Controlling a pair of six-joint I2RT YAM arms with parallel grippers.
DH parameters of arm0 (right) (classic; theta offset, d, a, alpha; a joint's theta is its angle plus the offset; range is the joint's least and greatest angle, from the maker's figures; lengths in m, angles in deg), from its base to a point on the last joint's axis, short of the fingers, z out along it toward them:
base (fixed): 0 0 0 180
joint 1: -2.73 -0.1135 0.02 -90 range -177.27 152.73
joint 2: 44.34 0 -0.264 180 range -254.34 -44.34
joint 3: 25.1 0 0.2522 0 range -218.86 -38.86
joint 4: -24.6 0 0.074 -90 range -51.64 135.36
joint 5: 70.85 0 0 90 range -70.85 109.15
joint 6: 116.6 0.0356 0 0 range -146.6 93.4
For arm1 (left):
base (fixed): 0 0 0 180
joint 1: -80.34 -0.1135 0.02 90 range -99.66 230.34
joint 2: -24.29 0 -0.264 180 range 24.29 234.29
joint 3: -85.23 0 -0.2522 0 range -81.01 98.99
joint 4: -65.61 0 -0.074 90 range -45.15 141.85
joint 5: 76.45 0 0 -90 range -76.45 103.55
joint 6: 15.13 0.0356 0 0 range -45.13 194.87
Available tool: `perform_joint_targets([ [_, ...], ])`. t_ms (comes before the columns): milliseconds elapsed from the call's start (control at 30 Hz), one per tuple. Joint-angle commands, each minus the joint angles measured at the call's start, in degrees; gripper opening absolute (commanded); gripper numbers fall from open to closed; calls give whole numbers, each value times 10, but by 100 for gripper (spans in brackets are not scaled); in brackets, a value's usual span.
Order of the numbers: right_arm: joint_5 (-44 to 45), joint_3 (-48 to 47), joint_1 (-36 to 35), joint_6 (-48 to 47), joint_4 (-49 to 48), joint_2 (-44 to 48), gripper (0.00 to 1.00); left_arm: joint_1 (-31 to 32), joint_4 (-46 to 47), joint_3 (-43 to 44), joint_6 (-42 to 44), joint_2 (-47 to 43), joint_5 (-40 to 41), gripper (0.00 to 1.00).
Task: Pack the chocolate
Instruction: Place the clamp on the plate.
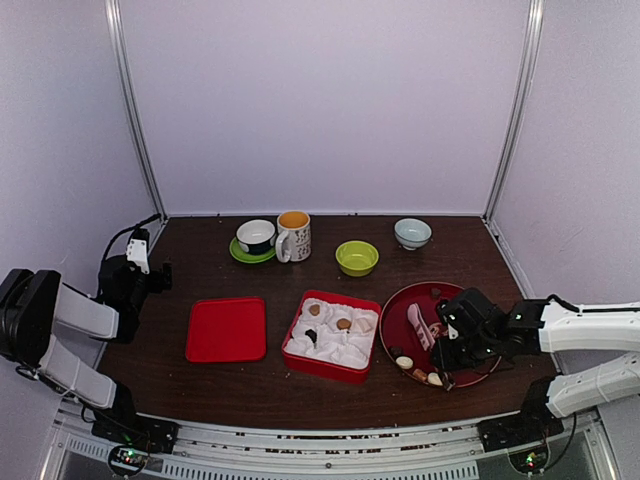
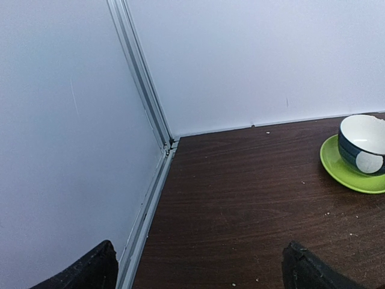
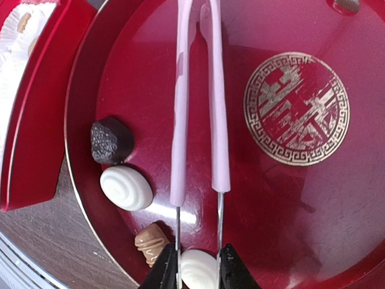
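**A:** While the right gripper sits low over the red plate, can any writing be read?

**B:** Only a gold round emblem on the plate, a fret border around a stylised character I cannot make out for certain. The mug at the back carries dark print, too small to read.

**A:** And the grip?

**B:** Its fingers stand close together with a white chocolate between them. The metal tips of the pink tongs run right up to their inner faces. Whether they pinch the sweet, the tongs or neither, I cannot tell. The left gripper is spread wide above the wooden table, near a blue bowl on a green saucer.

**A:** Where are the other sweets?

**B:** Some lie along the plate's edge nearest the arms: a dark piece, a swirled white oval and a ribbed tan one. More pieces sit in white paper cups inside the red box just beside the plate. A red lid lies flat to the box's left.
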Motion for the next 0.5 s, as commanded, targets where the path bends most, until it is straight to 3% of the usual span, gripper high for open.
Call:
perform_joint_targets([
  [0, 13, 0, -17, 18, 31, 3, 25, -6, 33, 6, -2, 3, -5, 98],
  [300, 34, -1, -31, 24, 42, -11, 26, -5, 33, 6, -2, 3, -5, 98],
  [467, 37, -1, -37, 30, 37, -15, 32, -5, 33, 6, -2, 3, -5, 98],
])
